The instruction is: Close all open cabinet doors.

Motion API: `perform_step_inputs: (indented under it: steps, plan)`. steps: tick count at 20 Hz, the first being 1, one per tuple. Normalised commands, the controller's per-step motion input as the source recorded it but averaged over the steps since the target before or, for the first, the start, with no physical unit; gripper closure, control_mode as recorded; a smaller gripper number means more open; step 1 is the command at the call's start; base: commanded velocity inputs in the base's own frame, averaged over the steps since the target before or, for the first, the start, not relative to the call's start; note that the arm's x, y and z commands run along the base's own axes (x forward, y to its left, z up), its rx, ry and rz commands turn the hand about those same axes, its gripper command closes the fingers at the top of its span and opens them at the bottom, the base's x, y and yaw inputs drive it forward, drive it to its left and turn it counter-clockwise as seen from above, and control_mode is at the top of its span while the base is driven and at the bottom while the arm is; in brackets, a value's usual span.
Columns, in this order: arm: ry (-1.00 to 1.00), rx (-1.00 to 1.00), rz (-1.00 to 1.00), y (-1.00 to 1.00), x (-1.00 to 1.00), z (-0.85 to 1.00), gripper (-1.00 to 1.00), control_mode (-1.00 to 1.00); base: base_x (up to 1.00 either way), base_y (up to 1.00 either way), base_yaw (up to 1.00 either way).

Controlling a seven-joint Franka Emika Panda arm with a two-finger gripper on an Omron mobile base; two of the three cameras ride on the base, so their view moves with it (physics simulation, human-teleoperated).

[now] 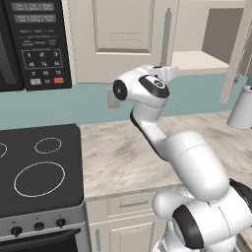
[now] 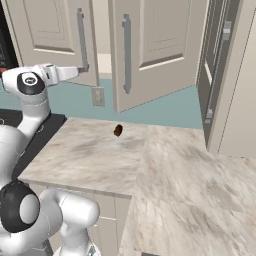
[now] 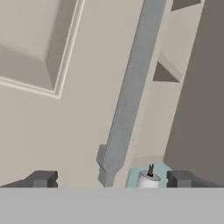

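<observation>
Your gripper (image 3: 109,179), fingers spread wide and pinching nothing, sits at the lower end of the silver handle (image 3: 127,96) on the left cabinet door (image 2: 47,35); the neighbouring door (image 2: 160,45) stands ajar.

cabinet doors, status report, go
Gripper open, at the lower end of the left cabinet door's handle. Left door near shut, right door swung wide open. Nothing blocking.

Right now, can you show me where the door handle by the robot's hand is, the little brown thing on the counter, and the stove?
door handle (image 3: 129,94), hand view, middle of the silver bar
little brown thing (image 2: 118,130), right base view, its centre
stove (image 1: 69,147), left base view, bare black top
</observation>
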Motion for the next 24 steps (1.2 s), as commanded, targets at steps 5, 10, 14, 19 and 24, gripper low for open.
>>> perform_step_inputs:
  steps: [5,10,14,19,24]
  plan:
    - [0.00,0.01,0.12,-0.21,0.49,0.02,-1.00,-1.00,0.00,0.00,0.00]
    - [0.05,0.00,0.04,-0.03,0.61,0.00,-1.00,-1.00,0.00,0.00,0.00]
    - [0.11,0.00,0.00,0.00,0.67,0.00,-1.00,-1.00,0.00,0.00,0.00]
    - [0.14,0.00,0.00,0.00,0.66,0.00,-1.00,-1.00,0.00,0.00,0.00]
    - [0.14,0.00,0.00,0.00,0.57,0.00,-1.00,-1.00,0.00,0.00,0.00]
